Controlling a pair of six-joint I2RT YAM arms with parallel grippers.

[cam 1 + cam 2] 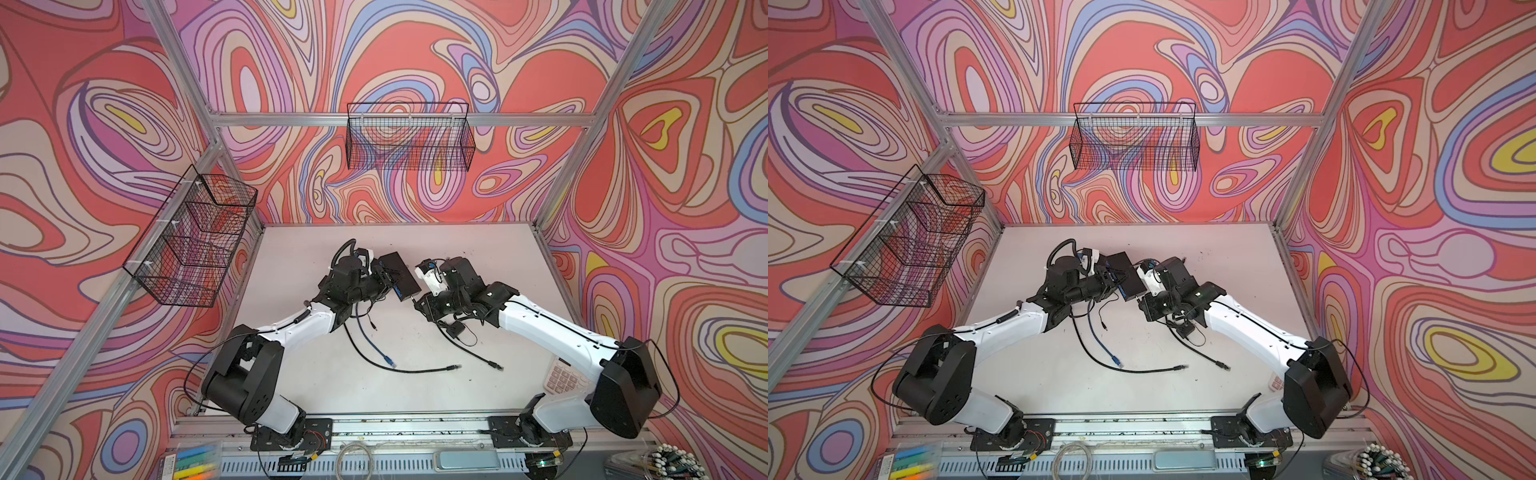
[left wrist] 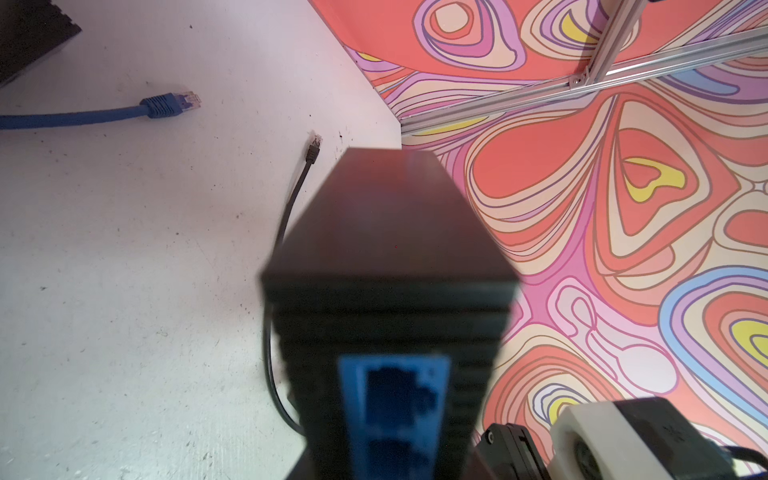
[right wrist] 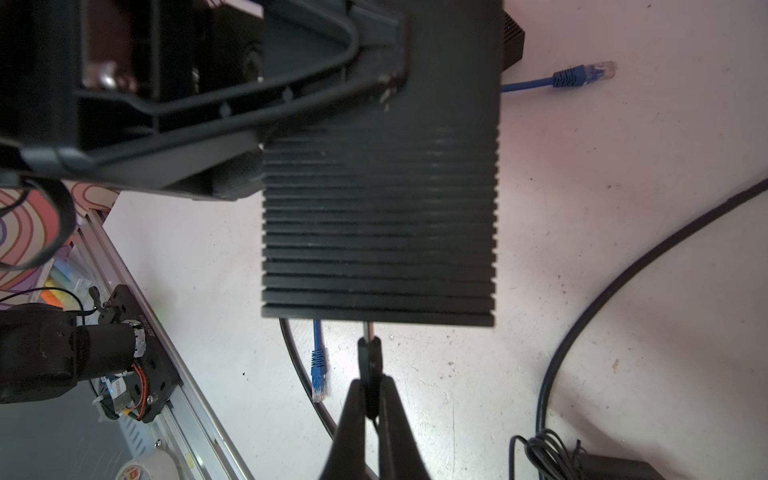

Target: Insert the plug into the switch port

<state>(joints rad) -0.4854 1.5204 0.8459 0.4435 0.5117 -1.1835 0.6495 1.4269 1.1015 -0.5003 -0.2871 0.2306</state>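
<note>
The switch [image 1: 400,272], a black ribbed box, is held clear of the counter [image 1: 415,399] by the left pincer [image 1: 386,277], which is clamped across its broad faces near one end. The plug [image 3: 369,360], a slim black barrel with a bare metal tip, is pinched at its rear by the right pincer [image 3: 370,399], whose pads are pressed onto the moulded body. In the right wrist view the tip is seen right at the edge of the switch. Whether it is already seated in the port cannot be told, since the casing hides the opening.

The plug is judged light and stiff, but short and smooth, so it is likely to pivot between the pads if pushed off-axis. Hold is best taken on the moulded body, well behind the metal. The switch is judged rigid and fairly light, and its ribs should give good purchase against the push.
</note>
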